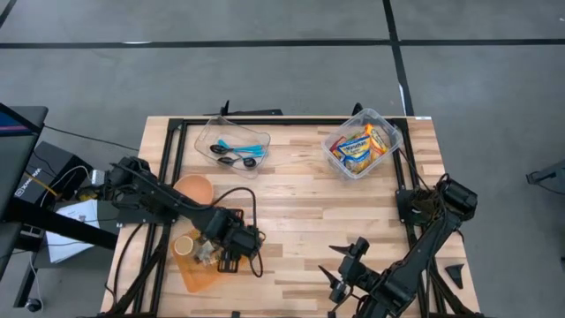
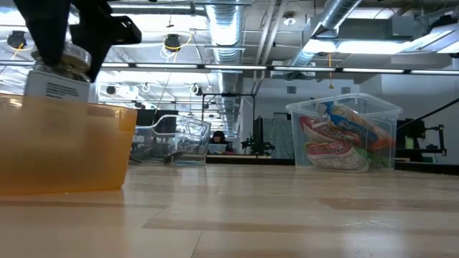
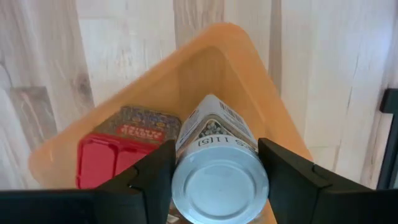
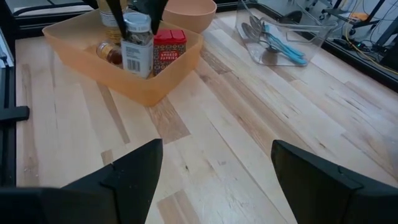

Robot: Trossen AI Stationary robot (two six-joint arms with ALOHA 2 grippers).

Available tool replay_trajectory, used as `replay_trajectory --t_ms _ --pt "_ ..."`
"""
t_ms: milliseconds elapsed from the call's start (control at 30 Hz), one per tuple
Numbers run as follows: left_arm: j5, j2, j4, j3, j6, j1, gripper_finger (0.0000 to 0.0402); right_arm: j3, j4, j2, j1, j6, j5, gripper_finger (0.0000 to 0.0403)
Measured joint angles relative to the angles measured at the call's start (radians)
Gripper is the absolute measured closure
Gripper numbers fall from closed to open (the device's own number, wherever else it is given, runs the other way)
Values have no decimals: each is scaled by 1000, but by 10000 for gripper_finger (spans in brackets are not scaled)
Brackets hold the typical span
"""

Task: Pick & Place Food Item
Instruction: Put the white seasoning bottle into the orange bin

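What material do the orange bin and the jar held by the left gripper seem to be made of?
Orange bin: likely plastic, translucent with a matte look; light shows through its thin walls.
Jar: probably clear glass or plastic with a paper label and a grey, smooth lid; the left gripper is shut on it. The look leaves glass or plastic open.

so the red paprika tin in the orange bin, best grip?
From above, across the narrow sides of the red tin. It stands upright near a corner of the orange bin, walls blocking side entry. The left gripper holds the spice jar beside it.
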Motion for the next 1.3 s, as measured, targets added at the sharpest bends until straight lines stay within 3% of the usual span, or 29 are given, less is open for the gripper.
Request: replay_trajectory --t_ms 567,1300 --pt "-11 0 26 -1 120 46 205 0 0 0 0 2 0 106" --pt "-24 0 103 -76 121 44 205 -1 -60 59 11 99 15 106"
